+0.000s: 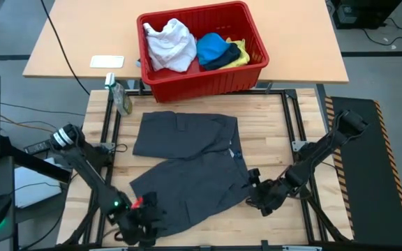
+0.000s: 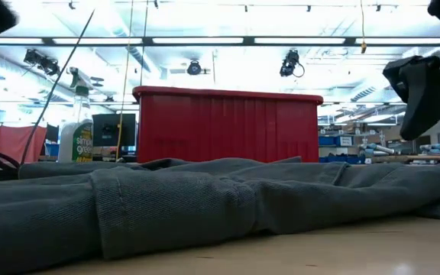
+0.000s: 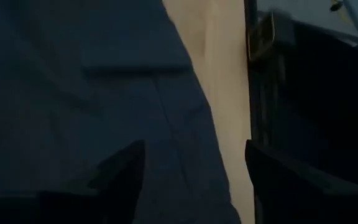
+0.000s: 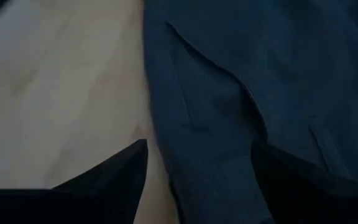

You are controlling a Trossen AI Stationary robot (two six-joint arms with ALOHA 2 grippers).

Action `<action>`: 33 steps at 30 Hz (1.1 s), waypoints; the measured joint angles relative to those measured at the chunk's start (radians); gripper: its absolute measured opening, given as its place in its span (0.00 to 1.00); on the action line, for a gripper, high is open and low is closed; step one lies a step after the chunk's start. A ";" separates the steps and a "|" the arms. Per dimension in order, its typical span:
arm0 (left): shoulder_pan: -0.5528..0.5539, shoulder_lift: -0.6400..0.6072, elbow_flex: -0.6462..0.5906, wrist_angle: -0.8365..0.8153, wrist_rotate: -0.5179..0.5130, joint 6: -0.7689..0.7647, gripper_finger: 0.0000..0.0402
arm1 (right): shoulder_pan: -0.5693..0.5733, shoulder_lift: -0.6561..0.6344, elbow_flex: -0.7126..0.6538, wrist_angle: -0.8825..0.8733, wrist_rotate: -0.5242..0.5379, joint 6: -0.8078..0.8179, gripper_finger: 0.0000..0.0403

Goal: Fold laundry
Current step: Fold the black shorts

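A pair of dark grey shorts (image 1: 187, 167) lies spread flat on the wooden table (image 1: 271, 132), in the middle. My left gripper (image 1: 144, 215) is open above the shorts' near left edge. In its wrist view that cloth edge (image 3: 197, 106) runs between the open fingers (image 3: 120, 174). My right gripper (image 1: 260, 199) hangs open over the shorts' near right edge (image 4: 160, 124), clear of the table in the low view (image 2: 426, 88). White (image 1: 169, 45), bright blue (image 1: 211, 47), dark navy and yellow (image 1: 241, 56) garments lie in the red basket (image 1: 208, 80).
The red basket stands on a second table at the far edge. A spray bottle (image 1: 121, 97) stands at the far left corner and a white card (image 1: 107, 61) lies beyond it. Black frame rails (image 1: 288, 125) run along the table's sides. Bare wood shows right of the shorts.
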 joint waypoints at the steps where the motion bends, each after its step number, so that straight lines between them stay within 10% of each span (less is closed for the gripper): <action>1: -0.014 0.026 0.001 0.026 0.001 -0.009 0.69 | 0.007 0.015 0.000 0.000 0.018 -0.005 0.72; 20: -0.057 0.395 0.338 -0.362 0.137 0.026 0.66 | 0.030 0.086 0.000 0.025 0.017 0.068 0.71; 26: -0.028 0.387 0.337 -0.444 0.152 0.007 0.40 | 0.031 0.121 -0.005 0.021 0.031 0.084 0.54; 33: -0.011 0.371 0.335 -0.468 0.155 0.082 0.04 | 0.031 0.171 0.002 0.025 0.008 0.096 0.12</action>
